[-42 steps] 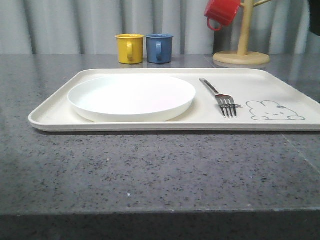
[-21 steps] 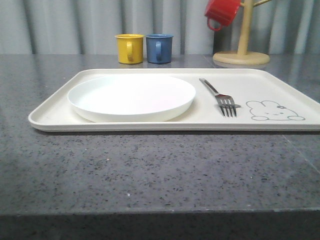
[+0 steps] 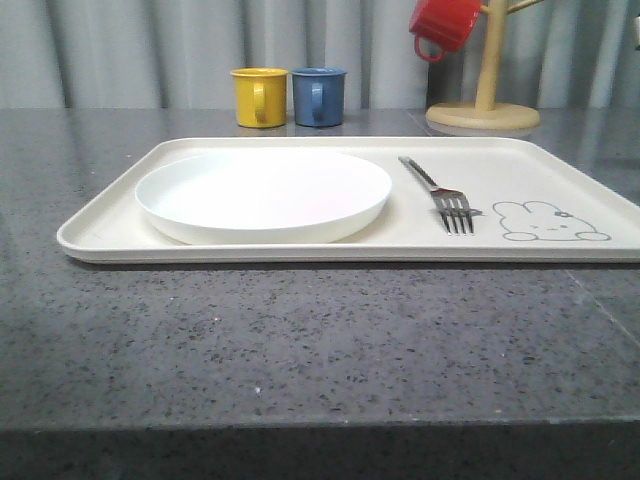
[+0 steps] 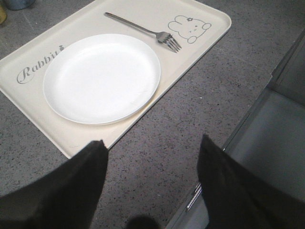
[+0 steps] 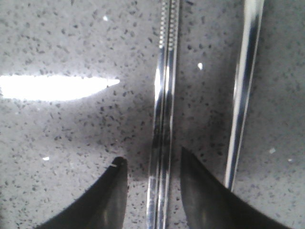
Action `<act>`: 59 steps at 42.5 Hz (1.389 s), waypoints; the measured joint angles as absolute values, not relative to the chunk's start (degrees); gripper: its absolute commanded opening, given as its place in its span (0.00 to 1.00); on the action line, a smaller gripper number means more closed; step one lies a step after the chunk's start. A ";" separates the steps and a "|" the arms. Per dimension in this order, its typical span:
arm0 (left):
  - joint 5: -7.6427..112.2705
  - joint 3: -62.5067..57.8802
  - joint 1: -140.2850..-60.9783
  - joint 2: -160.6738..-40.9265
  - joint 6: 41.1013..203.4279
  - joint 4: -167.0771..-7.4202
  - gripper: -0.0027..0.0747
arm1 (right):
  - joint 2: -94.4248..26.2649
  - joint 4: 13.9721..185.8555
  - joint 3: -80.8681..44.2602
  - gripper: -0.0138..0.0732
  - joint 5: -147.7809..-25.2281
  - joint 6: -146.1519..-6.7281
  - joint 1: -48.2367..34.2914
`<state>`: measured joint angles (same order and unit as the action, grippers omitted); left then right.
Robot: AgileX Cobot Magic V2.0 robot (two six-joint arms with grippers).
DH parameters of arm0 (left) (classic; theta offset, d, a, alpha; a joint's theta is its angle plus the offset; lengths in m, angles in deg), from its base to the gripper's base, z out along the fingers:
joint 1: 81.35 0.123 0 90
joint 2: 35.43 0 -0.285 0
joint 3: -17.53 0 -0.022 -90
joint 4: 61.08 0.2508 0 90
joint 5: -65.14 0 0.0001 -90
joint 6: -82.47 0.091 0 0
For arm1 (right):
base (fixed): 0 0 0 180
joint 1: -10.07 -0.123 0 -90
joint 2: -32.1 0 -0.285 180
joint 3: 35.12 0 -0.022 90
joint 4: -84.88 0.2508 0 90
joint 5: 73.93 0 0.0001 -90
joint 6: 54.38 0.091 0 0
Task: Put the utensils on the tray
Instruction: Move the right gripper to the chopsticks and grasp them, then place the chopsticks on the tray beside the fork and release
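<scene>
**Right gripper straddles the chopsticks while plate and fork wait on the tray**

We begin at our right gripper [image 5: 148, 191]: its two dark fingers are spread apart and sit low over the speckled counter [image 5: 57, 133], one on each side of the chopsticks [image 5: 162, 119], two thin shiny rods with a ridged stretch towards their far ends. The jaws have not closed; gaps show between the metal and each finger, so nothing is held. Just beside the chopsticks lies another bright handle [image 5: 244, 86], which we take for the spoon, though its bowl is out of sight.

Our left gripper [image 4: 151, 181] hangs with its fingers parted and nothing between them, above the counter just off the near edge of the tray [image 4: 217, 19].

On the tray the white plate [image 3: 262, 193] fills the left half and the fork [image 3: 440, 192] lies to its right, tines towards us, next to the rabbit drawing [image 3: 548, 222]. Beyond stand a yellow mug [image 3: 259, 97] and a blue mug [image 3: 319, 96], with a red mug [image 3: 445, 24] hung on a wooden stand [image 3: 483, 112].

Against the front view of a second ago, plate, fork and mugs lie just as they did; a dark shape at the far right edge is gone and only a small pale bit shows there. We judge two items placed, the chopsticks next: close, lift, carry them over
</scene>
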<state>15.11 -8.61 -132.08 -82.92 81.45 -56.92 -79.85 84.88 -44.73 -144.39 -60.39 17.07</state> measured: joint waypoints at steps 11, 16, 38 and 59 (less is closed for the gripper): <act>15.11 -8.61 -132.08 -82.92 81.45 -56.92 0.57 | -80.95 84.57 -44.73 0.50 -144.39 -60.48 17.07; 15.11 -8.61 -132.08 -82.92 81.45 -56.92 0.57 | -80.95 84.44 -44.73 0.42 -144.39 -60.63 17.07; 15.11 -8.61 -132.08 -82.92 81.45 -56.92 0.57 | -79.83 88.87 -46.30 0.19 -144.27 -60.52 14.91; 15.11 -8.61 -132.08 -82.92 81.45 -56.92 0.57 | -79.45 103.45 -51.88 0.20 -144.58 -55.86 0.14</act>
